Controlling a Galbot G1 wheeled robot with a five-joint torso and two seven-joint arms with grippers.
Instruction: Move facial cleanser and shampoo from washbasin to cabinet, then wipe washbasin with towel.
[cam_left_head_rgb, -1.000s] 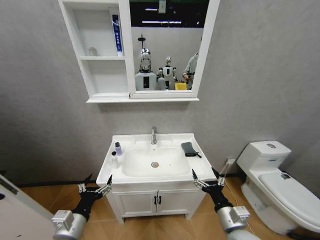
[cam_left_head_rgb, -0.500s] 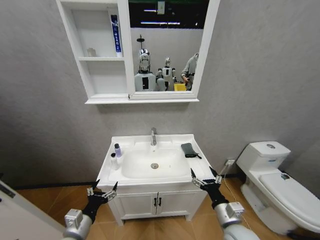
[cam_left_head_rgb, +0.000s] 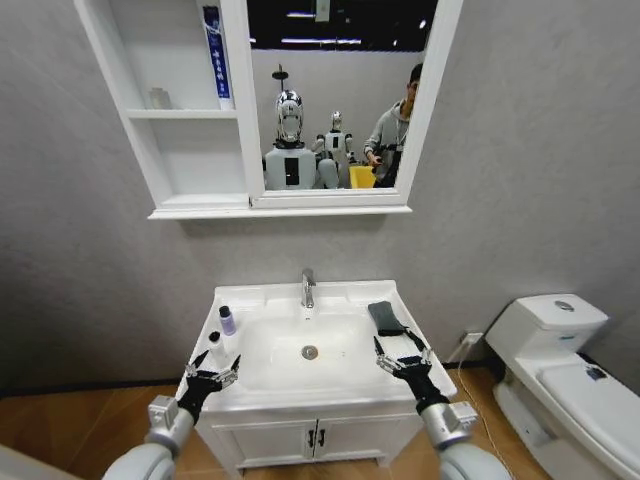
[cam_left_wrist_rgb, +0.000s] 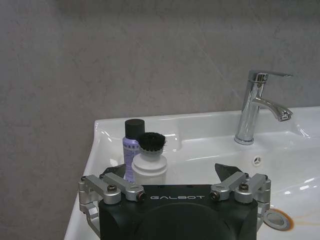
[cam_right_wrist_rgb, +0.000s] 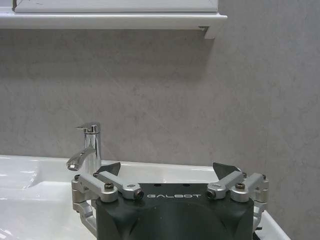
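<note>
From the head, my left claw – spread, empty – sits nearest the two upright bottles on the basin corner; at the left wrist they stand straight ahead; my right claw, also spread, faces the wall right of the tap.

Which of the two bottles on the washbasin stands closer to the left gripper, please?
The white bottle with the black brush-like top, in front of the purple, black-capped bottle, nearest the open left gripper.

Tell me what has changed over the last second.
The robot has closed in on the washbasin: both open grippers, left and right, were short of its front edge and now reach over it. Nothing was gripped. The two bottles and the towel lie as before.
</note>
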